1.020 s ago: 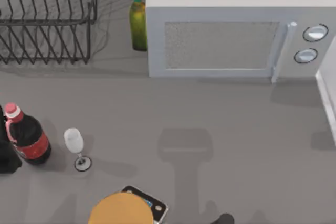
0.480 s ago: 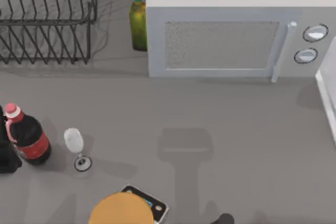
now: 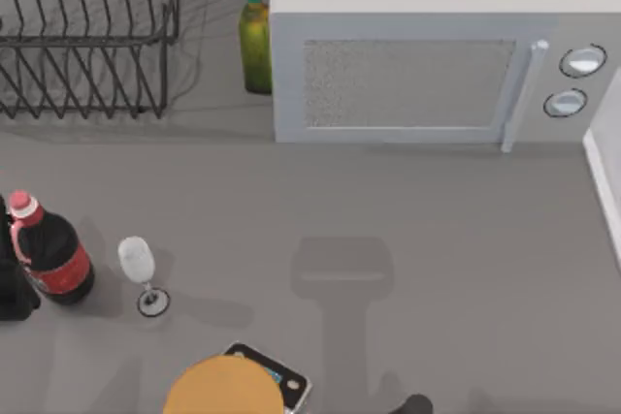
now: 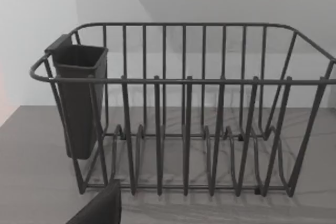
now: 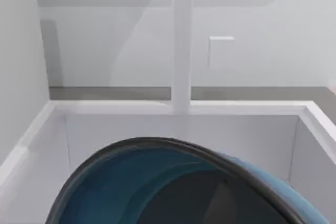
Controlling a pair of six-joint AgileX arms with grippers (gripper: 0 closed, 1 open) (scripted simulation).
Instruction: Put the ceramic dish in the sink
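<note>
The ceramic dish (image 5: 131,187), a glossy teal-blue bowl with a dark rim, hangs tilted close before the right wrist camera. My right gripper (image 5: 210,200) shows as a dark shape inside the bowl, shut on its wall. Below and behind it lies the white sink (image 5: 178,124), a square basin with a tall white post at its back. In the top view the sink's rim (image 3: 604,181) runs along the right edge. My left arm (image 3: 12,288) is parked at the left edge beside the cola bottle.
A wire dish rack (image 3: 82,36) (image 4: 184,129) stands at the back left, with a green bottle (image 3: 255,36) and a microwave (image 3: 427,55) to its right. A cola bottle (image 3: 49,254), a wine glass (image 3: 141,273) and an orange disc (image 3: 223,387) occupy the front left.
The arm's shadows on the counter near the right edge have slid right and gone. Everything on the table has stayed where it was.
</note>
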